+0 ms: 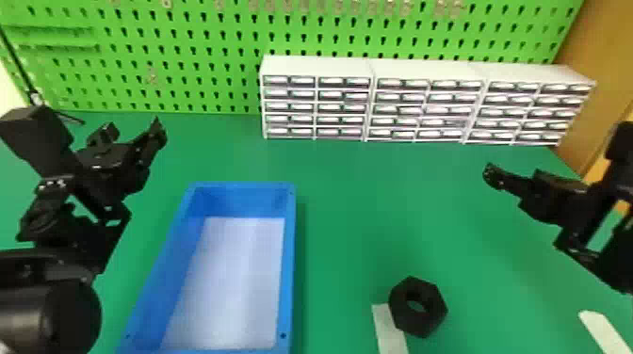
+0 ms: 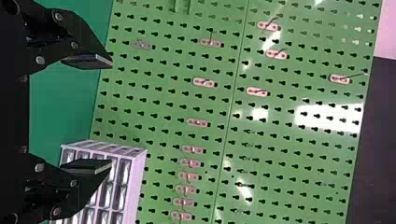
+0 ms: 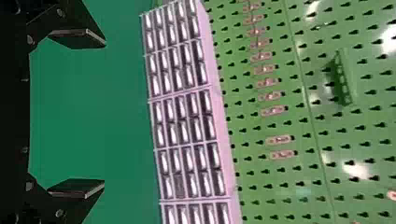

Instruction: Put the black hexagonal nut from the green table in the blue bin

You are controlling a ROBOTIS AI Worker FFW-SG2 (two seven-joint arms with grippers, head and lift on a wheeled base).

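Black hexagonal nut (image 1: 426,319) on the green table (image 1: 358,212), to the robot's right of the blue bin (image 1: 290,268) and overlapping one end of a white strip (image 1: 392,332). The left gripper (image 2: 111,113) and the right gripper (image 3: 104,113) both have their fingers spread, with nothing between them. In the head view the right gripper is well apart from the nut, which lies nearer the robot; the left is near the bin's far left corner.

The right arm seems the likelier to fetch the nut, and the approach is probably the first hazard: a finger lowered off line would land on the nut's top or nudge it along the table. Fingers closing across two corners instead of two flat faces would have poor contact, so the nut could twist or slip out. Should the strip have a loose edge, a low fingertip might catch it.

During the carry, too little lift would knock the nut against the bin's side wall. Letting go over the rim could drop it outside, and a crossing right arm might meet the left one if that remains beside the bin.
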